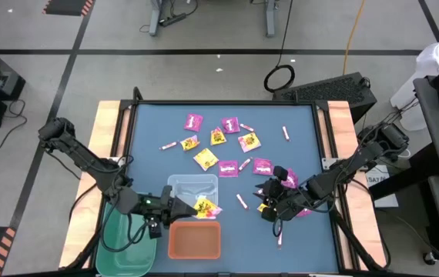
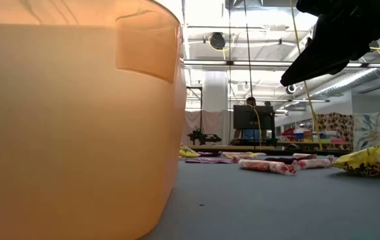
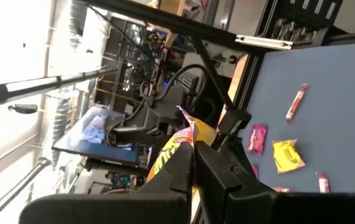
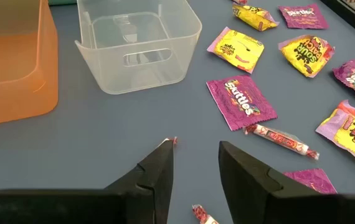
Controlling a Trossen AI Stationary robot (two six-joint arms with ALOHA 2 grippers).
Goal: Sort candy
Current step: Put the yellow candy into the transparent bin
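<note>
Over the near bins, the left gripper [image 1: 185, 205] is clamped on a yellow packet [image 3: 176, 144], seemingly carrying it to the clear bin [image 1: 191, 181] beside the orange bin [image 1: 195, 239] and green bin [image 1: 127, 235]. Nearby, the right gripper [image 4: 193, 163] hovers half-parted and empty over a pink-and-white stick [image 4: 281, 139]; remaining candy [image 1: 227, 143] strews the blue tabletop [image 1: 300, 127]. Workshop clutter lies beyond.

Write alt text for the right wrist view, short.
The right gripper, fingers open and empty, hangs over a blue table strewn with wrapped candy: a magenta square packet, yellow square packets and a thin pink-and-white stick. Beyond stand an empty clear plastic bin and an orange plastic bin beside it.
</note>
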